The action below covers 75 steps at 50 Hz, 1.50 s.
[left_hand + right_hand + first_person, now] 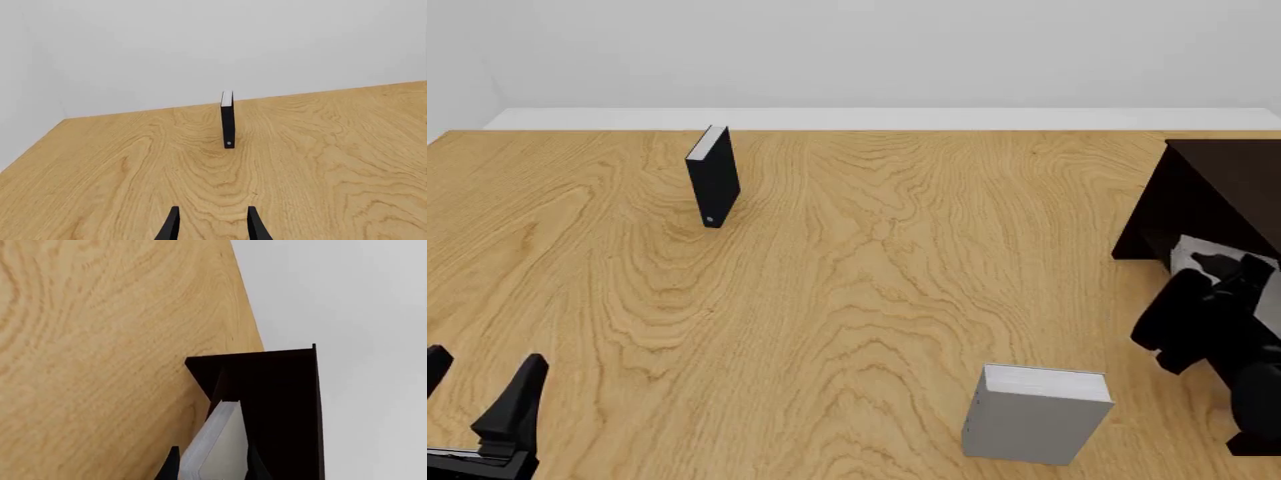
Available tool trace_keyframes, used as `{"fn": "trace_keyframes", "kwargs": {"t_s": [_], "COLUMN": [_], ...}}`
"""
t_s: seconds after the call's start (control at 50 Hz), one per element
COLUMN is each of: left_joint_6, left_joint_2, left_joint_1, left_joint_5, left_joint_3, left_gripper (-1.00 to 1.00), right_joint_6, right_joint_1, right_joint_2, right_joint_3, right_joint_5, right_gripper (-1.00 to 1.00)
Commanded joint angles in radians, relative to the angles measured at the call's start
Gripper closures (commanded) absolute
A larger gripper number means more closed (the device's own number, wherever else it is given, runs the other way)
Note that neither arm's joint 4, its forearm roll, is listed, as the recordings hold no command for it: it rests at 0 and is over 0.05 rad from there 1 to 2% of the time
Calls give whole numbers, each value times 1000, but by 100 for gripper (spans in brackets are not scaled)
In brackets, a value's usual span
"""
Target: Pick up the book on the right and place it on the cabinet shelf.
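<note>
My right gripper (213, 469) is shut on the light-grey book (217, 442), a finger on each side of it. The book's far end points into the dark opening of the almost black cabinet (283, 390). Whether it rests on the cabinet shelf I cannot tell. In the front view the right arm stands at the cabinet (1228, 185) by the table's right edge, and a pale part of the book (1197, 251) shows at the cabinet's mouth. My left gripper (481, 392) hangs open over the near left of the table, its jaws empty in the left wrist view (213, 223).
A second light-grey book (1037, 412) stands on the table near the front, left of the right arm. A slim black book (713, 177) stands upright at the far left, straight ahead of the left gripper (227, 120). The wooden table (854, 280) ends at a white wall.
</note>
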Motion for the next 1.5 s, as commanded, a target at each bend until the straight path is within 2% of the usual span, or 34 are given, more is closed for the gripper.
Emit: {"fn": "trace_keyframes", "kwargs": {"t_s": [0.02, 1.5], "left_joint_6": [3, 1], "left_joint_2": [0, 1], "left_joint_1": [-1, -5], "left_joint_5": [0, 0], "left_joint_3": [0, 0], "left_gripper": [-100, -100], "right_joint_6": [-4, -9], "right_joint_1": [-34, -115], "right_joint_2": [-13, -110], "right_joint_3": [17, 111], "right_joint_5": [-17, -15], "right_gripper": [-100, -100]}}
